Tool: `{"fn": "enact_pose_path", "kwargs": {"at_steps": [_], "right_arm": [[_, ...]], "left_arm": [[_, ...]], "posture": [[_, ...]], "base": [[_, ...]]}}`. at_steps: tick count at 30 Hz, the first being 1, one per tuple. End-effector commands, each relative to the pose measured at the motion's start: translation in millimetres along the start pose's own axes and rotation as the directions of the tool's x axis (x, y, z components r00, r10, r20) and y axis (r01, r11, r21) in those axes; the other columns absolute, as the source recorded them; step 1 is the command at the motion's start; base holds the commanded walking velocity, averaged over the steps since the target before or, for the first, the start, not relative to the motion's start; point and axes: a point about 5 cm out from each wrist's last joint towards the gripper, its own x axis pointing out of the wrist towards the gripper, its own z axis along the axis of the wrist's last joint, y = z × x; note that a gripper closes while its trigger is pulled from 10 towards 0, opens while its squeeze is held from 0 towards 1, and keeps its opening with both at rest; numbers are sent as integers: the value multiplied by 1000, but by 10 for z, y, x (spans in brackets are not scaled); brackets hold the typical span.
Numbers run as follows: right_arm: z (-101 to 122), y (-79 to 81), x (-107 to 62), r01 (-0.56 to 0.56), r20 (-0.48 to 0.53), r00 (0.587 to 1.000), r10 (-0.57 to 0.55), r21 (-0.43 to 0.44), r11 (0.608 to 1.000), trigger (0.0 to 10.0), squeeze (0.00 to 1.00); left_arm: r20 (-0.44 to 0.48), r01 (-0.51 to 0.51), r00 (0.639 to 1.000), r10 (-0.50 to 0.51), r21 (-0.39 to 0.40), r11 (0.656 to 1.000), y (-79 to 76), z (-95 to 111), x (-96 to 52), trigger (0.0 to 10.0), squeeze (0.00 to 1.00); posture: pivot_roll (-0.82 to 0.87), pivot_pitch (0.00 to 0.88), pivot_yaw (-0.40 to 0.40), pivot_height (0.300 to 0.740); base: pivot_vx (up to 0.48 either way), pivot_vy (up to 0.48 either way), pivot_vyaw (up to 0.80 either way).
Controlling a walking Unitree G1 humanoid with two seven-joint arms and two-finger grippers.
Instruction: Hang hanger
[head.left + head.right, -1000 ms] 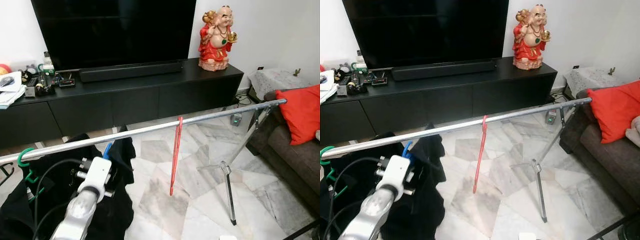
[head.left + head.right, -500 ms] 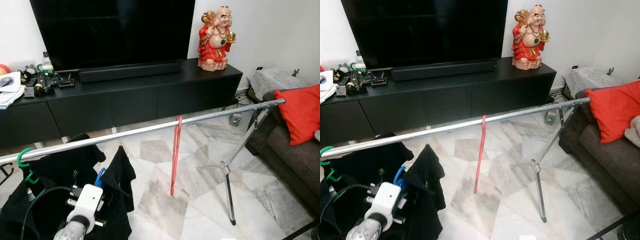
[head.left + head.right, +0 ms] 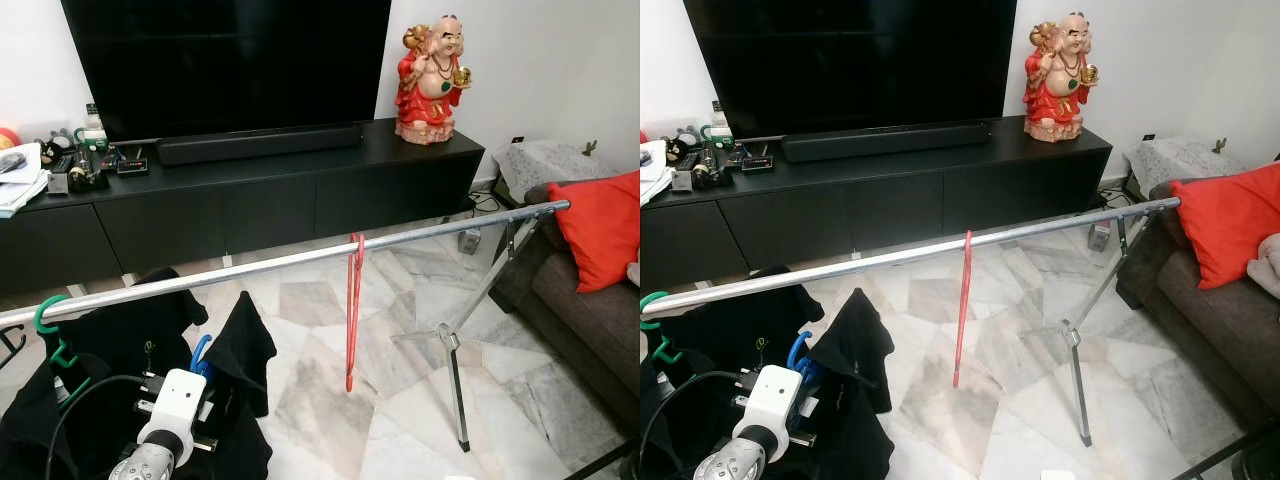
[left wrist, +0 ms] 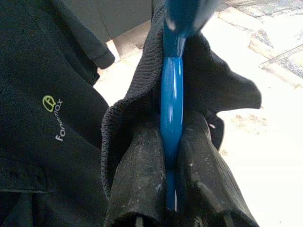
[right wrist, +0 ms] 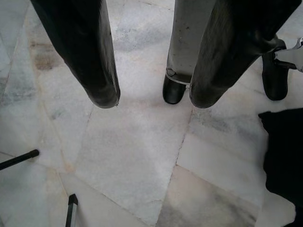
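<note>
The blue plastic hanger, with a black garment draped on it, sat below the long silver metal rail rather than on it, so the hanging itself was not yet done. The left tool had its two black fingers pressed tight against the blue shaft from both sides, gripping the hanger with dark cloth bunched around it; in the head views this tool sat low at the robot's left, under the rail and in front of the hanging clothes. By my reading, what remained was to lift the blue hook up over the rail, seat it, and let go. Already on the rail were a green plastic hanger carrying another black garment at the left end, and a thin red plastic hanger hanging bare near the middle. The right tool hung idle over the pale marble floor, its fingers spread apart and holding nothing. The only writing legible was a small yellow-green round logo on the black garment, with white lettering beside it that looked like "fonmox", though I could not be sure of every letter.
</note>
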Motion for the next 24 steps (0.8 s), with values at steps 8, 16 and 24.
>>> {"fn": "enact_pose_path", "kwargs": {"at_steps": [8, 16, 24], "right_arm": [[45, -5, 5, 2, 14, 1000, -2, 13, 1000, 10000, 0], [52, -2, 5, 3, 15, 1000, -3, 15, 1000, 10000, 0], [60, -4, 6, 1, 16, 1000, -1, 10, 1000, 10000, 0]], "left_arm": [[38, -13, 999, 14, -15, 1000, 22, 137, 20, 10000, 0], [38, -10, 999, 11, -24, 1000, 9, 152, 31, 10000, 0], [35, -10, 999, 11, -26, 1000, -3, 158, 36, 10000, 0]], "posture": [[168, 0, -55, 740], [167, 0, -56, 740], [166, 0, -57, 740]], "base": [[0, 0, 0], [0, 0, 0], [-60, 0, 0]]}}
